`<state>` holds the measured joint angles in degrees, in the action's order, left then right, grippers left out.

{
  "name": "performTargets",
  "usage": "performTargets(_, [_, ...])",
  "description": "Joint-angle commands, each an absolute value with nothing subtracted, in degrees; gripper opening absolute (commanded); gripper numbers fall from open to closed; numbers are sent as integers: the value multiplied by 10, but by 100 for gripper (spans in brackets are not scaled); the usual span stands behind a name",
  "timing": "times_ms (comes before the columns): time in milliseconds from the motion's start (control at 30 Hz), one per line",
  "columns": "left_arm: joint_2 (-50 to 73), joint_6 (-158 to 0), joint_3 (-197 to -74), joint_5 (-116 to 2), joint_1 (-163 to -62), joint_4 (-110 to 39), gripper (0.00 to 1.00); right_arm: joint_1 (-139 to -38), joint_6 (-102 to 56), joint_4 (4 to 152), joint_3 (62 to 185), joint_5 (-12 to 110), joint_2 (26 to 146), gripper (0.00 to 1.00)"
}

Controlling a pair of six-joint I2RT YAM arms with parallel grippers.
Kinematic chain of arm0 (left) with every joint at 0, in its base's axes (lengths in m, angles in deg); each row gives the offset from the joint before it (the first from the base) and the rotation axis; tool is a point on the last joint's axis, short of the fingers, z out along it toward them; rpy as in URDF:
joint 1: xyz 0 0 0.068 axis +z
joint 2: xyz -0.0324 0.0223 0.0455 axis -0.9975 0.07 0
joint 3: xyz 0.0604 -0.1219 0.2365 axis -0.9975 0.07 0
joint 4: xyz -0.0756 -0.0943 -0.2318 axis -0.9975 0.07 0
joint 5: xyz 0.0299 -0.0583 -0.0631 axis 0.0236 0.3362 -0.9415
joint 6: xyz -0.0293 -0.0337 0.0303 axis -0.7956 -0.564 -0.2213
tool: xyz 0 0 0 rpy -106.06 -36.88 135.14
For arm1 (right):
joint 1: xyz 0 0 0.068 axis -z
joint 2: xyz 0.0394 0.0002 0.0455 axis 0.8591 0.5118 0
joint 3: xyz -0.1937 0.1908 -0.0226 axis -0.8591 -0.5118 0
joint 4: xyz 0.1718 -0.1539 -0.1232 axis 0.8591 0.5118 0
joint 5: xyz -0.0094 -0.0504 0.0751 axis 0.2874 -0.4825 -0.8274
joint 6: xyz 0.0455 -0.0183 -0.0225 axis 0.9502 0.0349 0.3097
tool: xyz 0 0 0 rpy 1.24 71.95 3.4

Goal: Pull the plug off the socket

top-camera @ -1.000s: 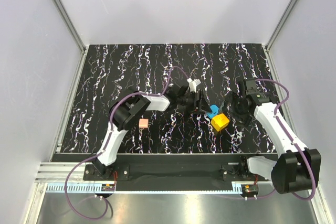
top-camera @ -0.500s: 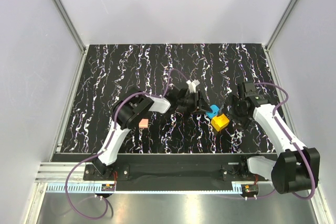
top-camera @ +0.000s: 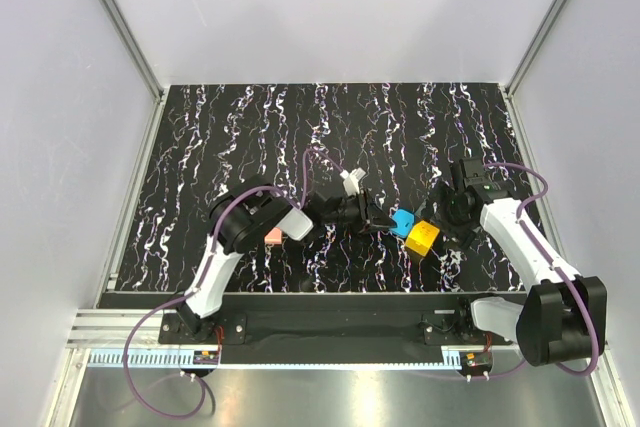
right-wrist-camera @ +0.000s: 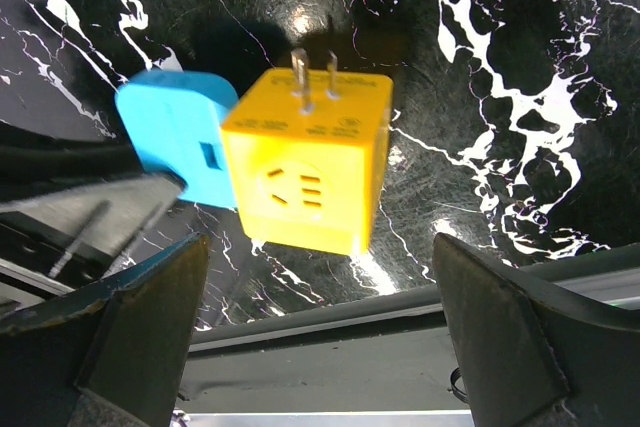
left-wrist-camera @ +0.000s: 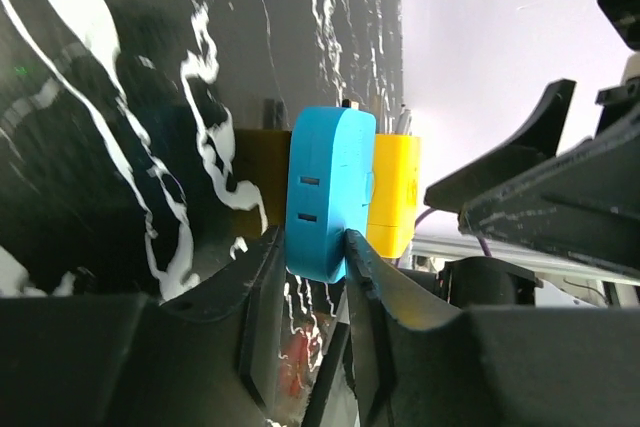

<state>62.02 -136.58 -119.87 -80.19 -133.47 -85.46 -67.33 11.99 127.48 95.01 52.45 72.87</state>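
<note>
Shows blue plug clenched in left tool, mated sideways to yellow socket; socket straddled by released, wide-spread right tool; separation axis tool-to-tool.

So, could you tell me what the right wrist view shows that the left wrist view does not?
Only the right wrist view shows the yellow plastic cube adapter's two metal prongs and round socket face, with the right gripper open and clear of it. Only the left wrist view shows the two slots of the blue plastic plug block clamped by the left gripper. Both show blue and yellow joined on the black marbled table.
</note>
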Motion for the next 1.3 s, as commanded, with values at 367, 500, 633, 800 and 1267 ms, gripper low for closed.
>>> performTargets(367, [559,-1371,-1146,-715,-1369,-964,19,-688,99,1256,944,534,758,100])
performTargets(500, [562,-1370,-1144,-715,-1370,-963,18,-689,104,1254,938,542,758,88])
performTargets(633, [571,-1371,-1147,-714,-1370,-961,16,-689,109,1249,930,547,748,81])
performTargets(800, [576,-1373,-1151,-715,-1369,-960,14,-689,111,1241,919,549,749,76])
performTargets(1267, [580,-1378,-1148,-710,-1366,-963,0,-688,128,1238,902,586,742,43])
